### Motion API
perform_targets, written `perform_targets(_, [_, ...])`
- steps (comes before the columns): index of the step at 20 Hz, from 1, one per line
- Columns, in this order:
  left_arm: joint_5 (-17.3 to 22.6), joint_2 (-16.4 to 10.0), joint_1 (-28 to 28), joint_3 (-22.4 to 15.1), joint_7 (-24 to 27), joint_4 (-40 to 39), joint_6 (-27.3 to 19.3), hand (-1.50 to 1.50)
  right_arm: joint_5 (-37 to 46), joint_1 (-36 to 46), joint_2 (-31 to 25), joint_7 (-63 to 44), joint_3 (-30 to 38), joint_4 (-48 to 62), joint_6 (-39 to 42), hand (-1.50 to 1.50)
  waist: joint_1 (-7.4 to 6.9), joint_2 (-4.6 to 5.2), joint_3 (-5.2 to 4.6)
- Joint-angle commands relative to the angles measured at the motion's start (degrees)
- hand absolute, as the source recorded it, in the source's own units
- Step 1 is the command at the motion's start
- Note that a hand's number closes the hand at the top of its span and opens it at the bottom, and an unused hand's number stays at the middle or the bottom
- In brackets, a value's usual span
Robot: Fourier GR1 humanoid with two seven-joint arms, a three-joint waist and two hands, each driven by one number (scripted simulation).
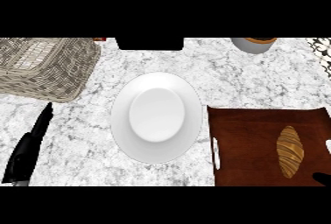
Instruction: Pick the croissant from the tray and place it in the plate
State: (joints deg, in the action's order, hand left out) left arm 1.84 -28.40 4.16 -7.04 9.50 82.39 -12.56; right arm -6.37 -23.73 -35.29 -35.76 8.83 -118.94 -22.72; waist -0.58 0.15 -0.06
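A golden-brown croissant (290,151) lies lengthwise on the dark brown wooden tray (249,131) at the right of the counter. To the tray's left stands a white plate (156,117) with nothing on it. My left hand (27,149) rests at the lower left with its fingers straight, pointing up the counter, well away from the plate. Only a black tip of my right hand (321,177) shows at the lower right corner, just below and right of the croissant, not touching it.
A woven wicker basket (45,65) fills the back left. A black object (150,43) sits at the back centre, and a grey bowl (254,44) with something orange-brown in it at the back right. White handles (216,153) flank the tray.
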Motion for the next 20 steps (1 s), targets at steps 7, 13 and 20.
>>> perform_targets(7, [1.1, -0.1, -3.1, 4.1, -0.1, -2.9, 3.9, 0.00, 2.2, 7.6, -2.2, -2.1, -6.0, 12.4, 12.7, -1.50, 0.45, -0.03, 0.04])
perform_targets(13, [-4.9, 5.0, 2.7, 1.7, -2.1, 3.2, 0.5, 0.00, 1.3, 9.8, -0.2, 1.1, -1.4, 17.5, 20.5, -1.50, 0.55, -0.20, 0.06])
perform_targets(20, [-5.8, 4.7, -1.5, 4.9, -3.8, 1.5, 3.5, 0.00, 4.2, 15.2, 4.8, 10.2, -2.8, 31.3, 25.3, -1.50, 0.47, -0.12, 0.09])
